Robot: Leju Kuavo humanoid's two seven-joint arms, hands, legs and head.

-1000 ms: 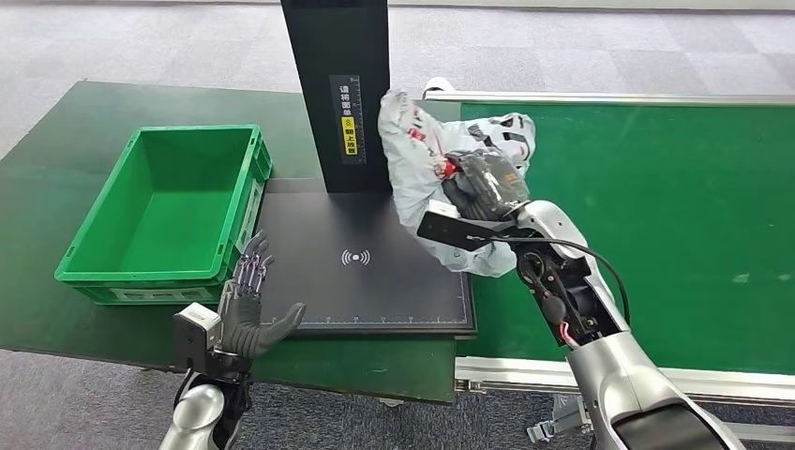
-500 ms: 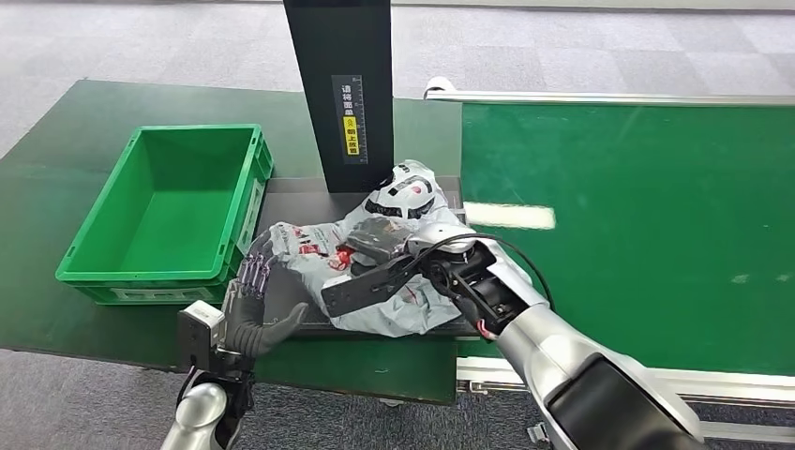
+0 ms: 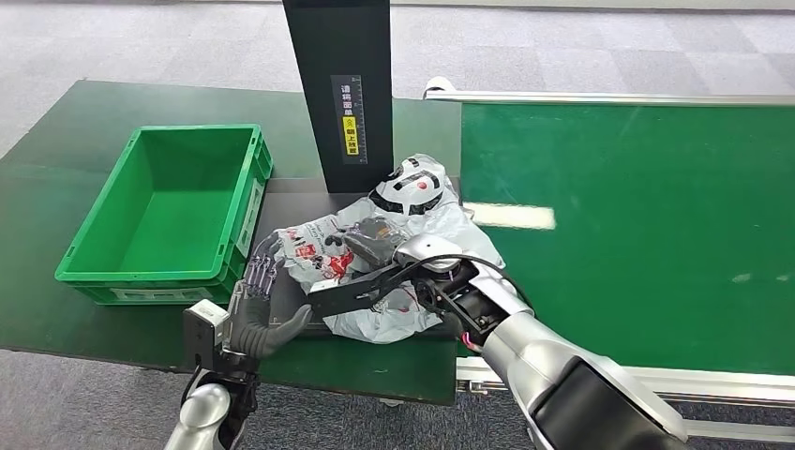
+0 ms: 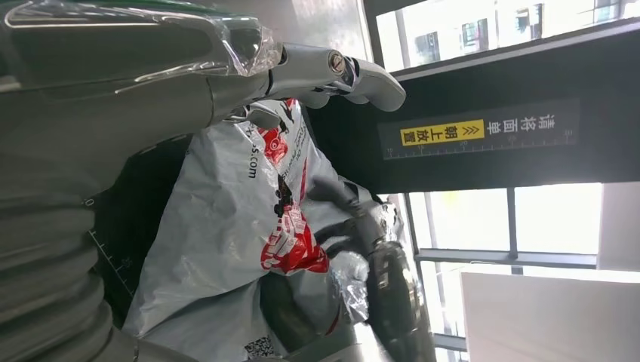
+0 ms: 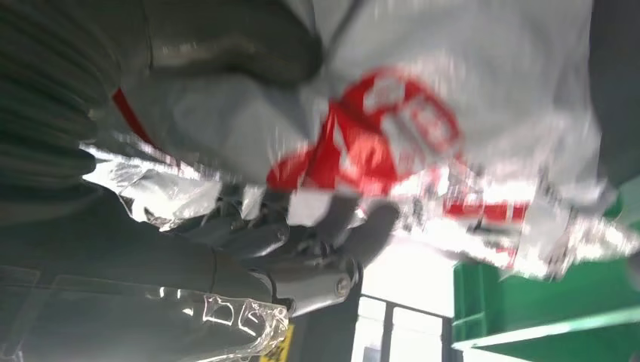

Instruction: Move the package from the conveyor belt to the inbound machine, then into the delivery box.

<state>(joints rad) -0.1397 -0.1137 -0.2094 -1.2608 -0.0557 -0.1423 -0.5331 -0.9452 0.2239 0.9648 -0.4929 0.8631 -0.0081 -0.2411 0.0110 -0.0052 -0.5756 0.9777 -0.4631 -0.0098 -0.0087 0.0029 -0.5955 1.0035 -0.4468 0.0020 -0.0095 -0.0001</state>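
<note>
In the head view, the package [image 3: 375, 272], a grey plastic mailer with red print, lies on the black plate of the inbound machine [image 3: 281, 208], off the conveyor belt [image 3: 637, 234]; the right hand [image 3: 375, 236] is releasing it, resting over its middle. The left hand [image 3: 255, 305] waits at the plate's near edge, empty, fingers spread upward. The green delivery box [image 3: 94, 262] stands empty beside the machine on the dark surface [image 3: 37, 187], so the first leg looks done and the transfer into the box remains. The left wrist view shows the right hand's dark fingers [image 4: 347, 219] opening over the bag below the scanner post [image 4: 483, 132]. The right wrist view, blurred, shows fingers [image 5: 355, 226] pressed into the crumpled mailer.
</note>
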